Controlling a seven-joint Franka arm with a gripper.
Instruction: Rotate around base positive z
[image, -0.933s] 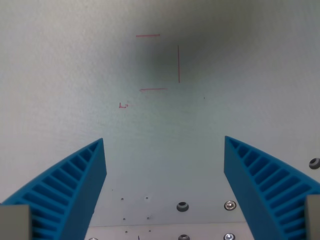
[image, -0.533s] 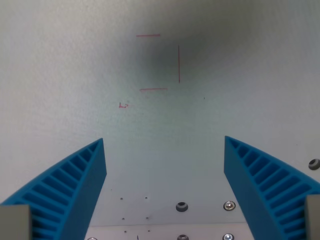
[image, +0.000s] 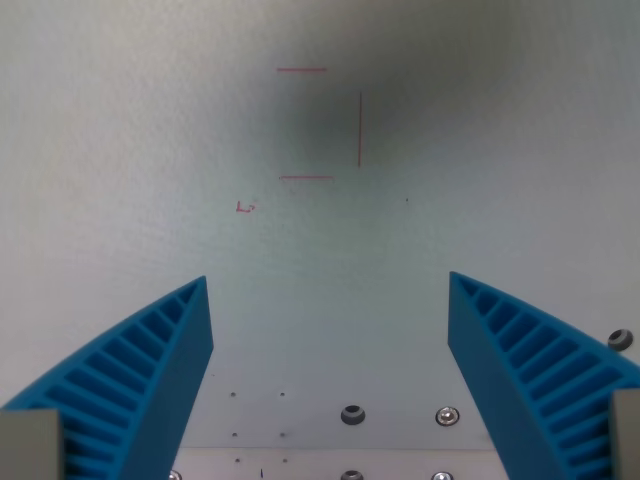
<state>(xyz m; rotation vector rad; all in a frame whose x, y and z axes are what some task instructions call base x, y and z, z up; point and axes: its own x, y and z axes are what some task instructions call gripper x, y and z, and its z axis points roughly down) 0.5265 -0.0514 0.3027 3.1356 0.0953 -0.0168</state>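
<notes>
My gripper (image: 330, 285) is open, with nothing between its two blue ribbed fingers (image: 150, 370); the other finger (image: 520, 360) stands at the wrist view's right. It hangs above a pale grey-white table surface (image: 120, 150). Thin red lines (image: 359, 128) drawn on the table form three sides of a square ahead of the fingers. A small red mark (image: 245, 207) lies below and left of them. No loose object is in view.
Screws (image: 352, 414) and small holes (image: 233, 394) sit in the table near the bottom edge, with a seam to a lighter plate (image: 300, 465). Another screw (image: 622, 338) shows at the wrist view's right edge. A soft shadow (image: 330, 120) lies over the red lines.
The whole scene has shifted slightly: the screws and holes slid left and down, the red lines a little right, so the camera has turned. The fingers stay equally wide apart.
</notes>
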